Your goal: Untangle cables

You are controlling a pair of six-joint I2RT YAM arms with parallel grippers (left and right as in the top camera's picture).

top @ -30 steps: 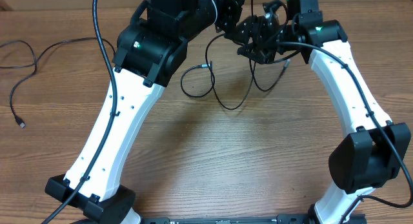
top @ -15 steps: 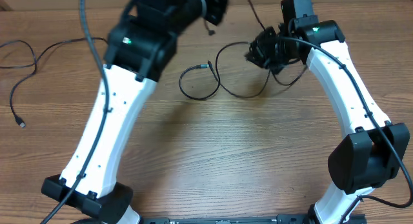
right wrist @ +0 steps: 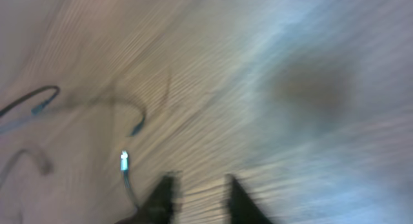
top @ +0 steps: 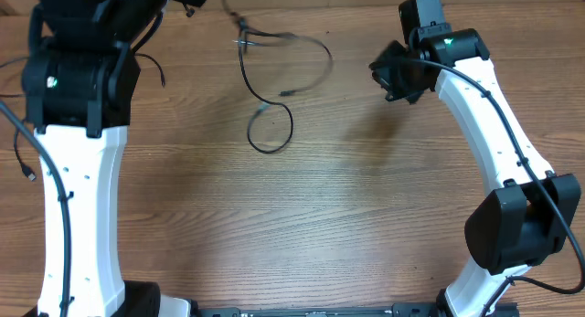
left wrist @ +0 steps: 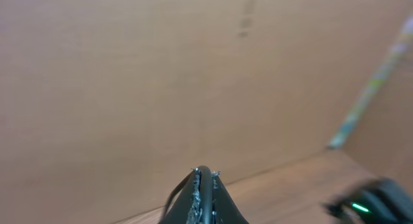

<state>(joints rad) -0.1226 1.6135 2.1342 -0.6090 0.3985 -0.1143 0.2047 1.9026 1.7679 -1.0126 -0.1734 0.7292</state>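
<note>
1. The left hand (left wrist: 203,177) was pressed together. Its wrist view showed no gap, and a thin dark strand left the jaws on one side, so I judge it was pinching the cable (top: 243,45).
2. In the overhead view that hand sat at the top left, raised and far from centre. The likely reason was to draw the strand out long so its crossings could slip apart.
3. The cable ran from the top centre, blurred and seemingly off the desk (top: 320,216), down to a loop (top: 291,127) lying flat at upper centre.
4. The right hand (right wrist: 201,193) was spread partway with nothing between its fingers. It hovered at upper right, well apart from the cable – probably to stay clear of the pull.
5. A second cable (top: 18,139) lay at the left edge, partly behind the left arm and apart from the first.
6. The loop was not yet opened – so the job looked unfinished.
</note>
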